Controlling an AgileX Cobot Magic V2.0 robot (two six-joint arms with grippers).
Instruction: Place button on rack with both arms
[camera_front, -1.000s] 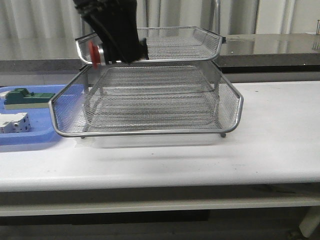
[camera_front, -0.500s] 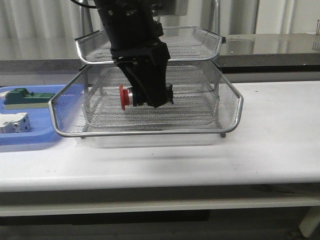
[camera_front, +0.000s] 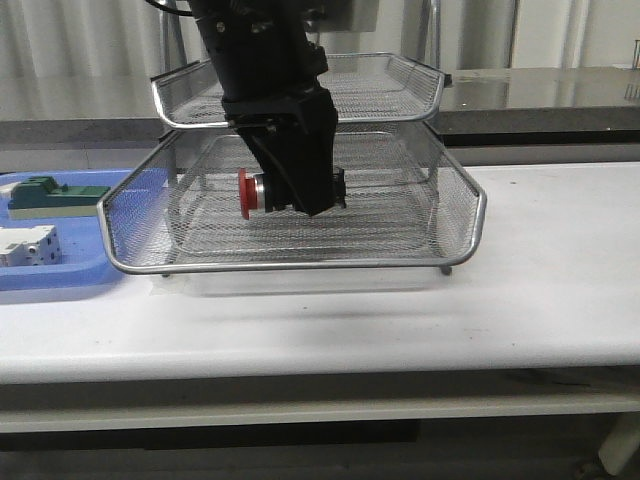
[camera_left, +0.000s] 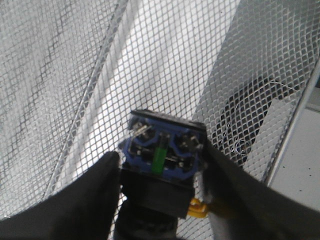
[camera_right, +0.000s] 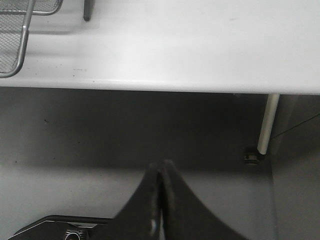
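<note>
The silver wire-mesh rack (camera_front: 478, 214) stands mid-table with a lower tier slid out toward me. My left gripper (camera_front: 297, 192) reaches down into that tier, opening around the button (camera_front: 248, 194), whose red cap points left. In the left wrist view the button (camera_left: 162, 150) shows its blue end with a green strip and a yellow spot, between both black fingers (camera_left: 95, 190) over the rack mesh (camera_left: 175, 50). Whether it touches the mesh I cannot tell. My right gripper (camera_right: 161, 167) is shut on nothing, higher than the tabletop and out past its front edge, out of the front view.
A flat blue tray (camera_front: 60, 280) lies left of the rack, holding a green-and-beige block (camera_front: 55, 195) and a white block (camera_front: 25, 245). The rack's top tier (camera_front: 400, 85) overhangs behind the left arm. A rack corner (camera_right: 15, 45) and table leg (camera_right: 265, 125) show in the right wrist view.
Earlier the left gripper carried the button from beside the top tier's left rim down and right into the slid-out tier. In the last half second it barely moved.
</note>
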